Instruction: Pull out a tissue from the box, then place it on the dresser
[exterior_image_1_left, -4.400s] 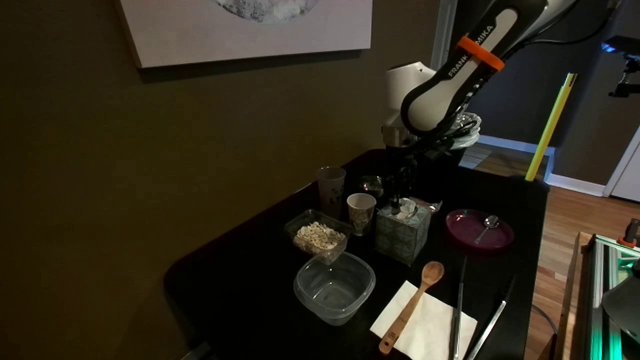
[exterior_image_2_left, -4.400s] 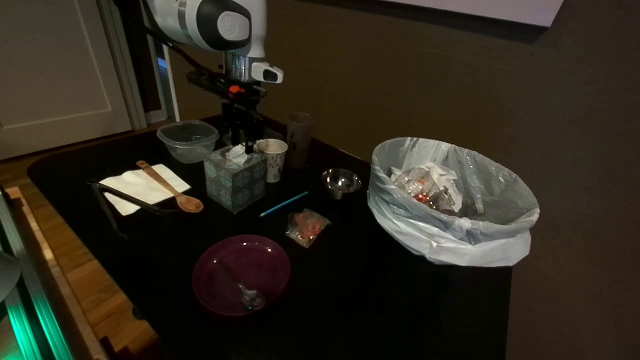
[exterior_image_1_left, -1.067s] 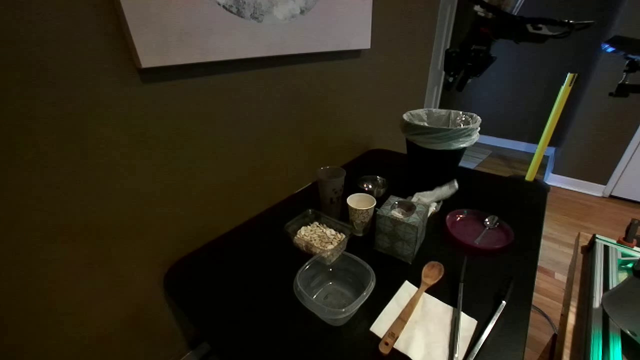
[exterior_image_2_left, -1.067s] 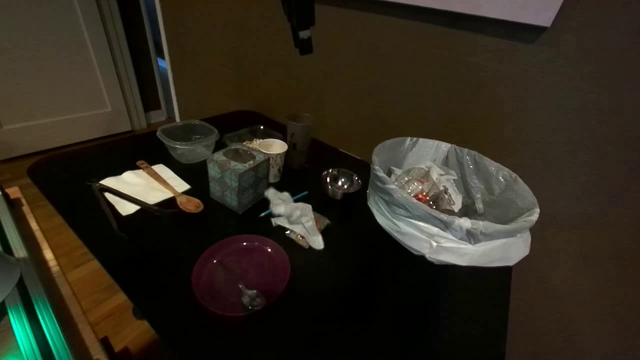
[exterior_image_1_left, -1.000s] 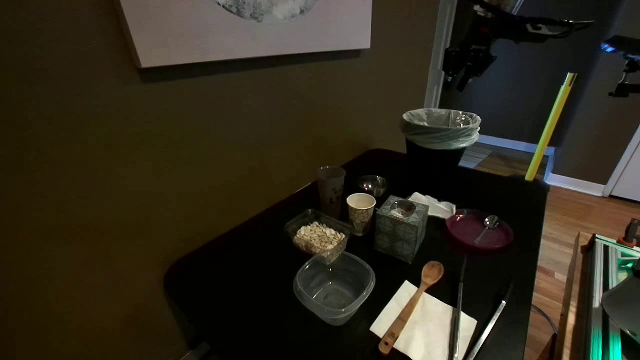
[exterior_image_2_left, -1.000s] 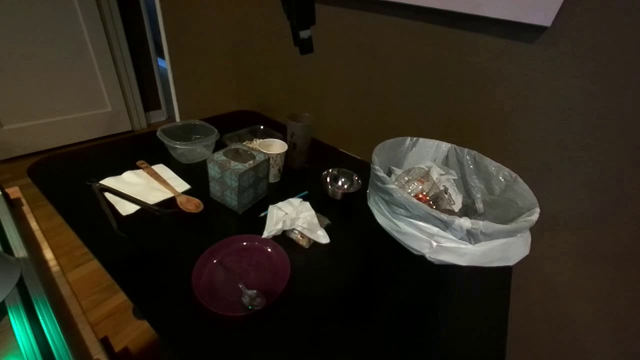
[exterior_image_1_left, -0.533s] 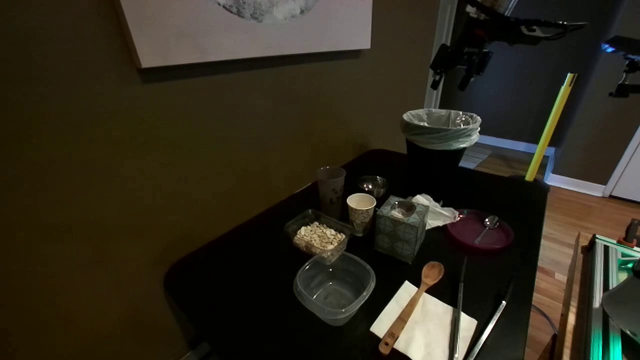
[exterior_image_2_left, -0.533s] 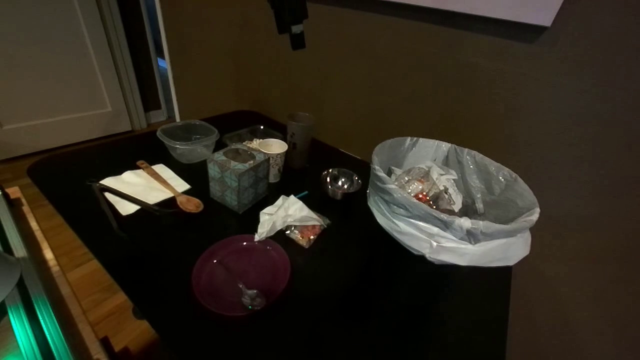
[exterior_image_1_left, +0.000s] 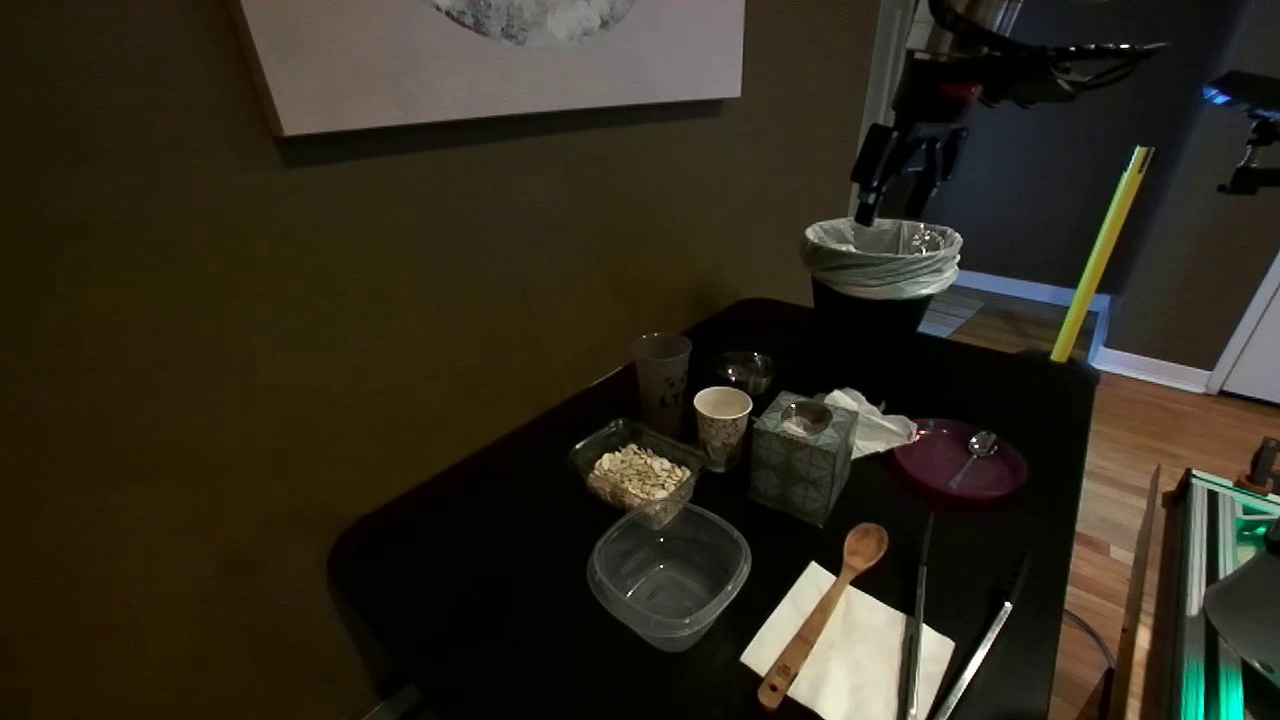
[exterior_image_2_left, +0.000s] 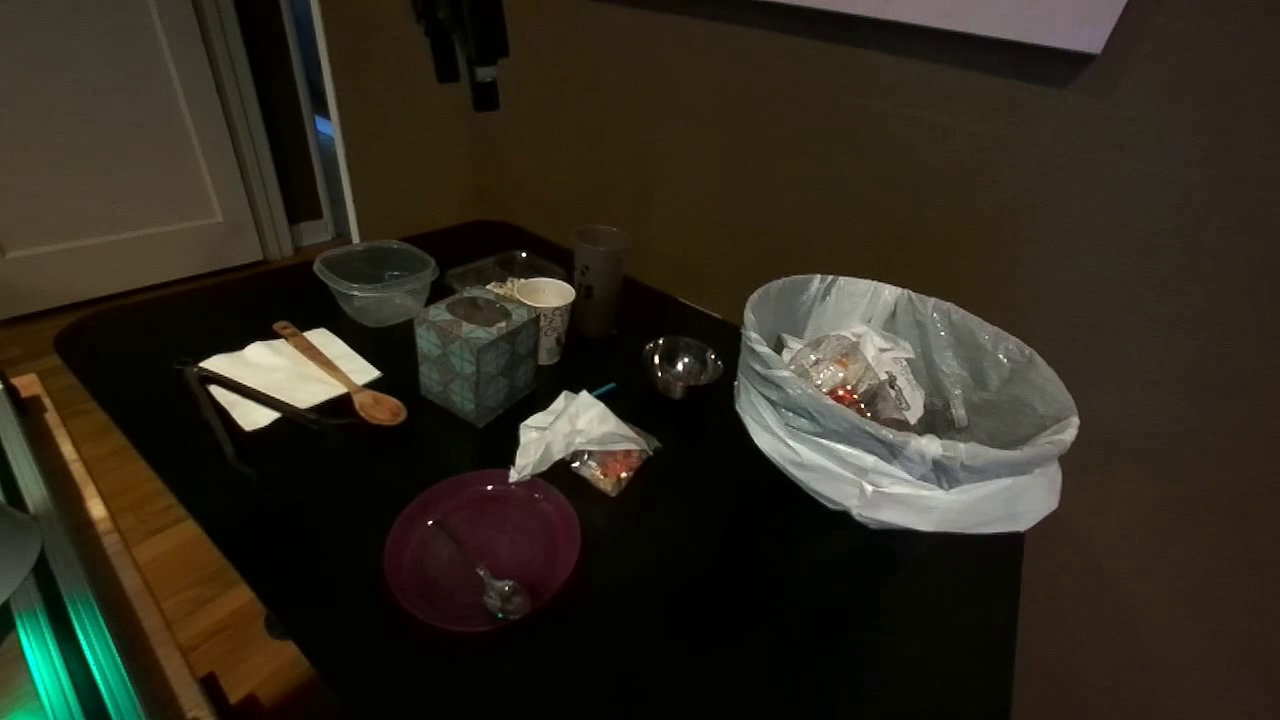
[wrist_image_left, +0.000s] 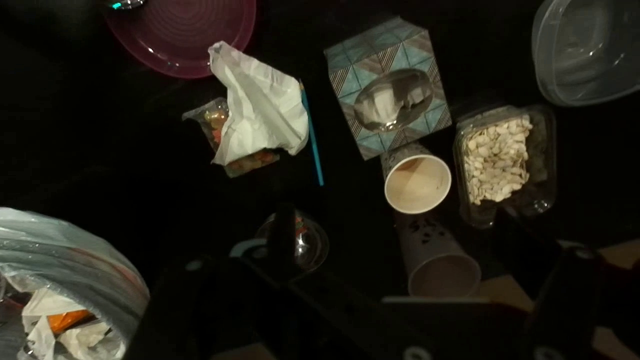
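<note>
Black gripper (jaws apart) above dresser.

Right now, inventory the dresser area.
tissue: one, white, overlapping packet
box: one, bluish, beside cup
dresser: one, black, under box
packet: one, clear, near plate
plate: one, purple, on dresser
teaspoon: one, silver, on plate
pencil: one, blue, beside tissue
bowl: one, silver, near bin
bin: one, black, white-lined, by wall
cup: one, white, beside box
tumbler: one, grey, near wall
tray: one, clear, near cup
tub: one, clear, beside tray
spoon: one, brown, across napkin
napkin: one, cream, under spoon
tongs: one, dark, overlapping napkin
gripper: one, black, above dresser
</note>
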